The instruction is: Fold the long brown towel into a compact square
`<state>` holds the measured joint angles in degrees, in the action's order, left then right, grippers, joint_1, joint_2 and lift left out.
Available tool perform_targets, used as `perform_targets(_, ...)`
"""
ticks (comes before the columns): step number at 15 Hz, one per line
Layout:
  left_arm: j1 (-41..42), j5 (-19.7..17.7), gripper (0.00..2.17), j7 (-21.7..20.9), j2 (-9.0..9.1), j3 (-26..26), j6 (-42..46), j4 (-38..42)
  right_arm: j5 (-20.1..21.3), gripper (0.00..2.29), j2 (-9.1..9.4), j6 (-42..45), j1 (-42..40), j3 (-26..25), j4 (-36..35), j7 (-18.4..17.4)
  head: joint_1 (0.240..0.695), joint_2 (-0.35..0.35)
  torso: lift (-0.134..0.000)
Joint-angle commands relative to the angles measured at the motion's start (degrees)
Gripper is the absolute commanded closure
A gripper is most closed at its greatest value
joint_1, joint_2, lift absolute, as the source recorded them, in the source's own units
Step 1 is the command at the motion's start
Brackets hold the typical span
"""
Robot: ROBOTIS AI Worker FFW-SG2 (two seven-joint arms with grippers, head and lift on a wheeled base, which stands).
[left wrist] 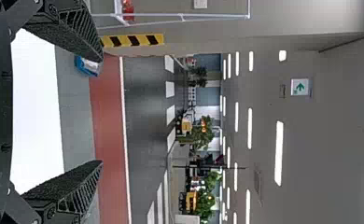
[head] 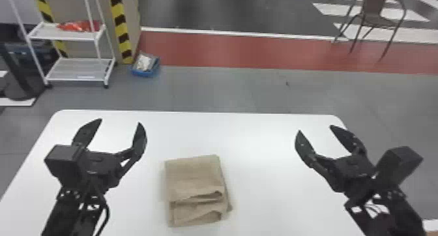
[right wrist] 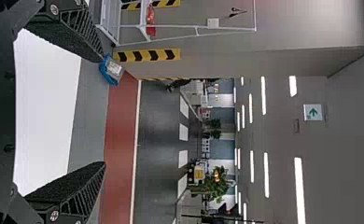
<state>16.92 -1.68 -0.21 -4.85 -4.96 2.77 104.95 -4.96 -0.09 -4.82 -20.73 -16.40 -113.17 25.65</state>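
The brown towel (head: 195,175) lies folded into a small, roughly rectangular stack on the white table, with loose, uneven layers along its near part. In the head view my left gripper (head: 120,121) is open to the left of the towel, held apart from it. My right gripper (head: 314,128) stands open well to the towel's right, also apart from it. The left wrist view has the left gripper (left wrist: 101,112) with its two fingers spread and nothing between them. Likewise, the right gripper (right wrist: 105,112) has widely parted fingers with nothing held in the right wrist view.
The white table (head: 260,147) has its far edge just past both grippers. On the floor beyond are a white shelf rack (head: 76,70), a blue bin (head: 145,72) and, at the far right, a chair (head: 374,20).
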Motion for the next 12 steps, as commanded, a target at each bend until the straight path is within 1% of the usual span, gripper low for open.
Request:
perform_targets(1, -0.2, -0.2, 0.12, -0.1, -0.07, 0.4, -0.1, -0.1, 0.0, 0.11, 0.14, 0.8, 0.3, 0.3, 0.5, 0.0, 0.695, -0.117, 0.0)
perform_targets(6, -0.6, -0.3, 0.12, -0.1, 0.11, 0.5, -0.6, -0.1, 0.0, 0.11, 0.14, 1.7, 0.3, 0.2, 0.8, -0.2, 0.695, -0.108, 0.0)
perform_targets(8, -0.7, -0.4, 0.12, -0.1, 0.11, 0.5, -0.8, -0.1, 0.0, 0.1, 0.14, 4.7, -0.3, 0.9, 1.1, -2.4, 0.695, -0.109, 0.0)
perform_targets(12, -0.6, -0.7, 0.12, -0.1, 0.02, 0.7, -1.0, 0.0, 0.0, 0.1, 0.14, 4.9, -0.3, 0.8, 1.3, -2.4, 0.695, -0.11, 0.0)
